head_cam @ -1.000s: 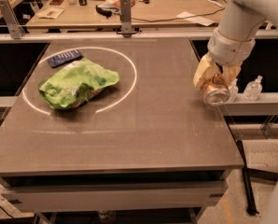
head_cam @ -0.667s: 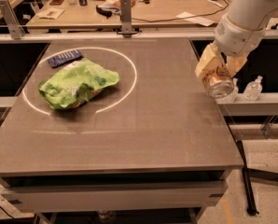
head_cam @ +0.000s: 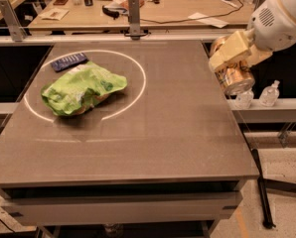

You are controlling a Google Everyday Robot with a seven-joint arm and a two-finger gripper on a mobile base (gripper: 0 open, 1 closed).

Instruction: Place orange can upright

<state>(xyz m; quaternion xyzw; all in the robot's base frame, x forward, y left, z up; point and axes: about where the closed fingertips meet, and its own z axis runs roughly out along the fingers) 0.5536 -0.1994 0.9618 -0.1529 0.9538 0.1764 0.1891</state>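
Gripper [head_cam: 232, 62], clamped on tilted can [head_cam: 237, 81] beside table [head_cam: 163, 133] edge, risks toppling it floorward if released askew.

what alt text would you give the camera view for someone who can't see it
The robot's tool grips the orange can, tilted rather than upright, at the right edge of a grey table. On the table's left, a lime-green snack bag lies inside a white ring, with a flat dark blue item just behind it.
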